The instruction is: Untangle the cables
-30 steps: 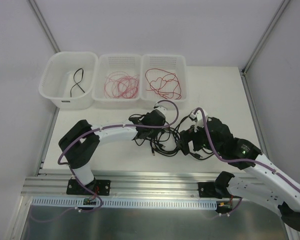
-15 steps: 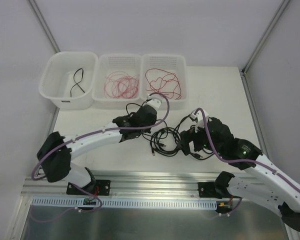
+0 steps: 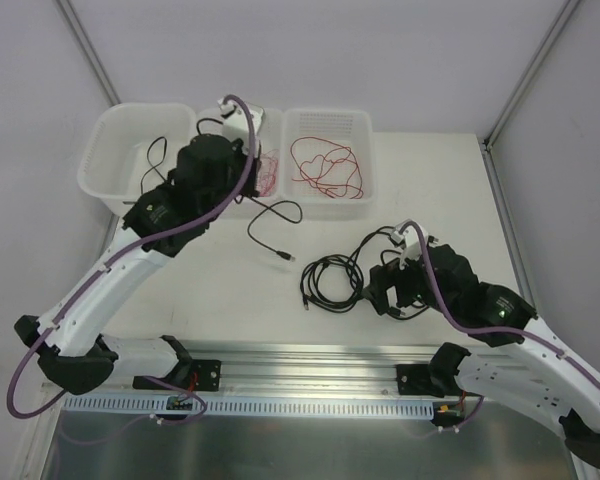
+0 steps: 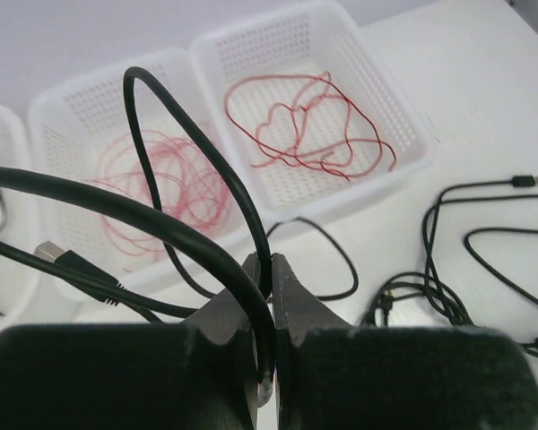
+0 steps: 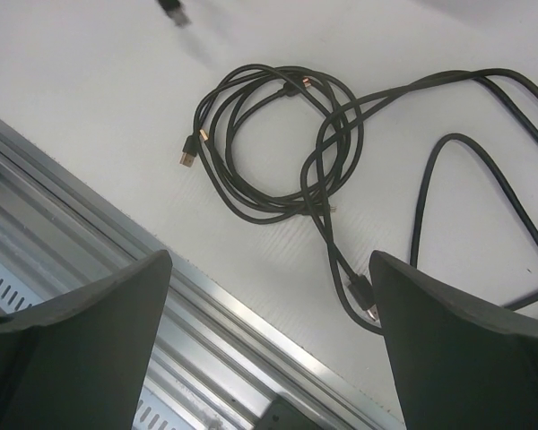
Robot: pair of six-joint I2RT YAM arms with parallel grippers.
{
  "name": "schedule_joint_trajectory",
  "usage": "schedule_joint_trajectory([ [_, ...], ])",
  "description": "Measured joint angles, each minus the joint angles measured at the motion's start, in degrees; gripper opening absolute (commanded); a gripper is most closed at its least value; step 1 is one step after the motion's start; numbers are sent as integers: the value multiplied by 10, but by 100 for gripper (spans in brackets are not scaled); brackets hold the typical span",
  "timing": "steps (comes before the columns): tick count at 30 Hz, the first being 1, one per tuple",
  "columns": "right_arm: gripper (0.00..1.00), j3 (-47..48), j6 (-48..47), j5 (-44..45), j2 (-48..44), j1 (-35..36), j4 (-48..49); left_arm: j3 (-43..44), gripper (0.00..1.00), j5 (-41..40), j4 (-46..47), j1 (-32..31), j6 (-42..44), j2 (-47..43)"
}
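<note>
Black cable (image 4: 217, 166) pinched in the closed left pincer (image 4: 267, 264), held up in a loop over the baskets (image 3: 327, 113), free end down by the surface (image 3: 210, 280). Other black cables (image 5: 282, 82) coiled loosely on the surface beneath the right pincer (image 5: 269, 260), jaws wide, gripping nothing. Red cables (image 3: 325, 165) lying in the right-hand basket.

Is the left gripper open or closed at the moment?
Shut. In the left wrist view the left gripper has its two fingers pressed together, pinching a black cable that arches up from between them.
</note>
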Motion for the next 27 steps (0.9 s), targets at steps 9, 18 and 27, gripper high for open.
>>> schedule_joint_trajectory([
  [9, 97, 7, 1, 2, -13, 0, -22, 263, 0, -26, -46, 74, 100, 16],
  [18, 97, 16, 0, -9, -12, 0, -35, 338, 0, -83, 7, 219, 165, 80],
  [27, 97, 17, -5, -33, -9, 0, -40, 335, 0, -91, 49, 353, 139, 174],
])
